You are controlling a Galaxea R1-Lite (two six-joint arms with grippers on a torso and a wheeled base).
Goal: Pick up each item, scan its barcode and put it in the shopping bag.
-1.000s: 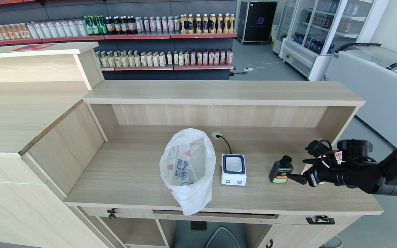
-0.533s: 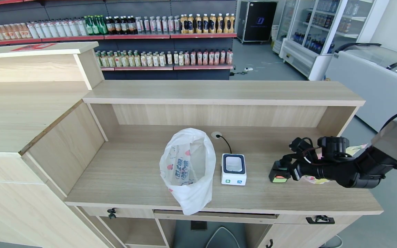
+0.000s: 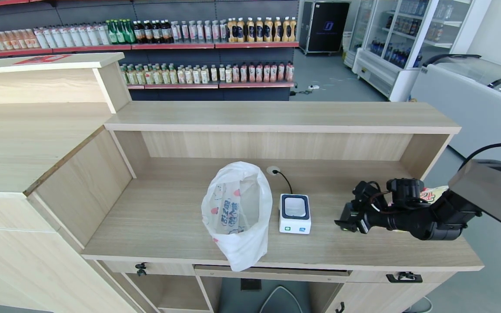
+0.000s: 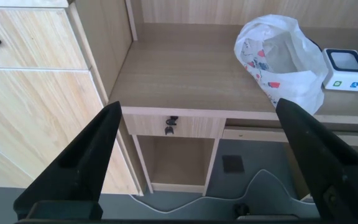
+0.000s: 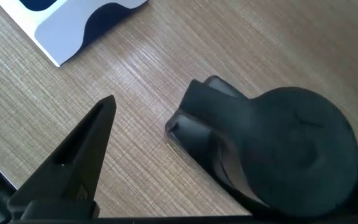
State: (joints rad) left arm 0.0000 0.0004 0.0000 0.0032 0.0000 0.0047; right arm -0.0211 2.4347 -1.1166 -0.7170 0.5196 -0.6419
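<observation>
The bag (image 3: pixel 237 217) shows blue writing. The bottle (image 5: pixel 278 149), three o'clock from the scanner (image 3: pixel 295 214), sits between the right gripper (image 3: pixel 348 222)'s spread fingers.

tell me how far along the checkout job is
Done: nothing visible inside the shopping bag. In hand: the right pincer sits open at the dark bottle, which stands on the counter, not yet gripped. Left: lift it, scan it at the scanner, bag it, then the packet behind the arm.
</observation>
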